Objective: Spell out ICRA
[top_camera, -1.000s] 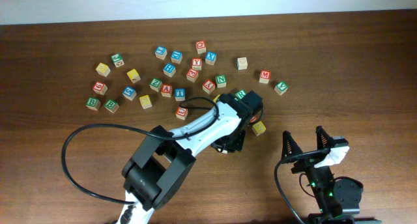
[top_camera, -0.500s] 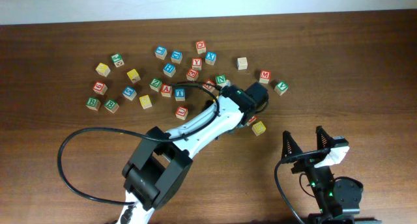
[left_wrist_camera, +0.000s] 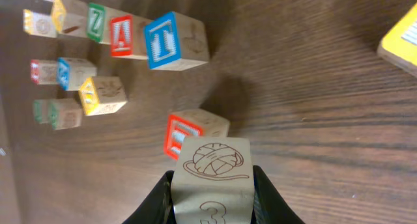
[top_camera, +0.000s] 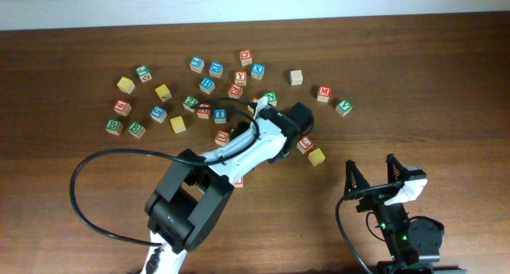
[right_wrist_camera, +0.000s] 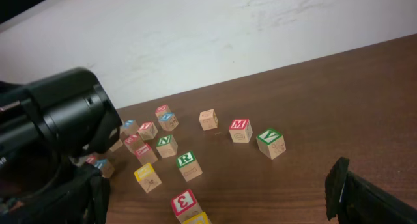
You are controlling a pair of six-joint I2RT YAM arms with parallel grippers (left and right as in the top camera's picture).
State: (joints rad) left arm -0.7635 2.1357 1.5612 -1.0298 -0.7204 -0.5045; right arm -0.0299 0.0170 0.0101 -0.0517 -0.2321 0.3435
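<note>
Left tool (left_wrist_camera: 212, 199) gripping cube (left_wrist_camera: 212, 164), red-lettered block (left_wrist_camera: 189, 129) beyond

Green R cube (right_wrist_camera: 186, 164) sat flat on tabletop (right_wrist_camera: 313, 107), near green N (right_wrist_camera: 166, 144). Red A cube (left_wrist_camera: 121, 36) stood in row between green Z (left_wrist_camera: 96, 22) and blue T (left_wrist_camera: 163, 40).

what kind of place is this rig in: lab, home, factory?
Likely a lab or office test bench: a cabled left arm and right arm on a bare wooden table against a plain white wall, with loose alphabet blocks as props.
</note>
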